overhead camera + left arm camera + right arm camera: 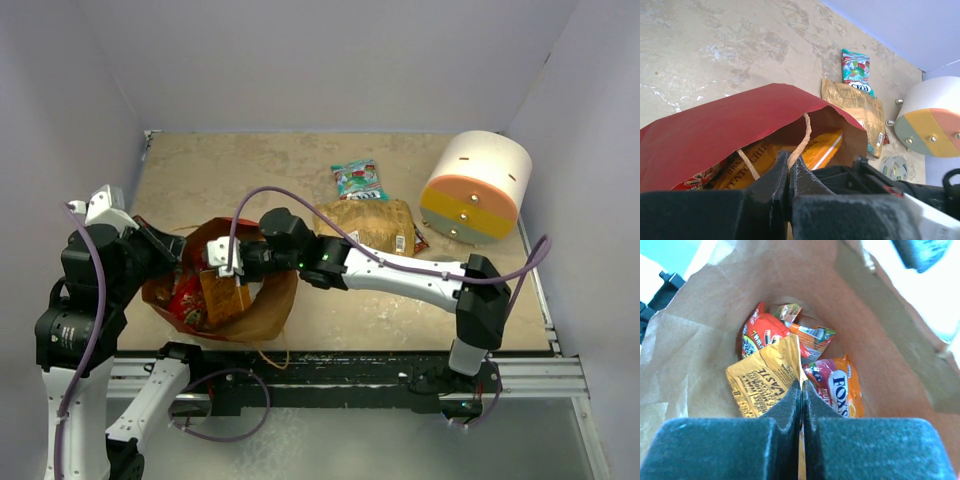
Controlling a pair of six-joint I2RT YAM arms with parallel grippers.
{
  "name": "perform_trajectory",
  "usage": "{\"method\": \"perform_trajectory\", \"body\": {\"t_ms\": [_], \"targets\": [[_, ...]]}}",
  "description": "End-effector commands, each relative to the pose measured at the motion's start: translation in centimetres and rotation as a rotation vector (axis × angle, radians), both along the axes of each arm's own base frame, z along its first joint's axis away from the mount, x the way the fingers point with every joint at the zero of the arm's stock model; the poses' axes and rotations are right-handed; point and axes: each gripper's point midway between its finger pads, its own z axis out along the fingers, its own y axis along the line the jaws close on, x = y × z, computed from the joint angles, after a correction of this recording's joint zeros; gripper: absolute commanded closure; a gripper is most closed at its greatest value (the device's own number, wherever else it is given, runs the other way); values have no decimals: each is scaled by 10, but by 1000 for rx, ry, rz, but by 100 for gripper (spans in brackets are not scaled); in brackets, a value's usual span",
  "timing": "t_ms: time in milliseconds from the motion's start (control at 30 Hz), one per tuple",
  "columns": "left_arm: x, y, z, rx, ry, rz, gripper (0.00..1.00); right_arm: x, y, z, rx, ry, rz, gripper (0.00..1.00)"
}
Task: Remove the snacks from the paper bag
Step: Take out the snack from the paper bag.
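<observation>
The step in hand is judged to be the removal of one more snack. At the left of the paper bag (720, 130), the left fingers (775, 187) are seen clenched, with the string handle (802, 140) running down between them, so the mouth appears to be held up and open by that handle. The bag is upright, red outside and brown kraft inside. Inside it, the right fingers (785, 407) are pressed together on the edge of a yellow potato-chip packet (762, 385), which is thus grasped but not yet lifted clear. Deeper in the bag than that packet, a red packet (762, 332) is seen, then an orange packet with a green corner (812, 336), and beside it an orange Fox's packet (842, 390). The next move is judged to call for the yellow packet to be drawn back through the mouth without the kraft wall being snagged, while the handle is kept taut, and then to be set down outside the bag. To the right of the bag, three snacks are out on the worktop: a kraft-brown chip bag (375, 228) just beside it, with a red packet poking out from under it, and a teal-green packet (358, 180) beyond that. Farther right of the bag, a white cylinder with orange and yellow bands (475, 185) lies on its side, unconnected with the task.
</observation>
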Motion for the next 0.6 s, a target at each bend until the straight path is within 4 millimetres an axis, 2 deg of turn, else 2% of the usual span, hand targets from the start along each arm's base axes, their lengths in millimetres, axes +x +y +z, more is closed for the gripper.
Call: {"method": "perform_trajectory", "body": {"t_ms": [0,333,567], "targets": [[7,2,7,-1,-36,17,100,6,-9,69,161,47,-107,100],[10,6,5,32,-23,28,100,2,-41,174,399,10,-164,100],[12,4,-2,26,-2,22,100,-2,-54,240,540,19,-174,100]]}}
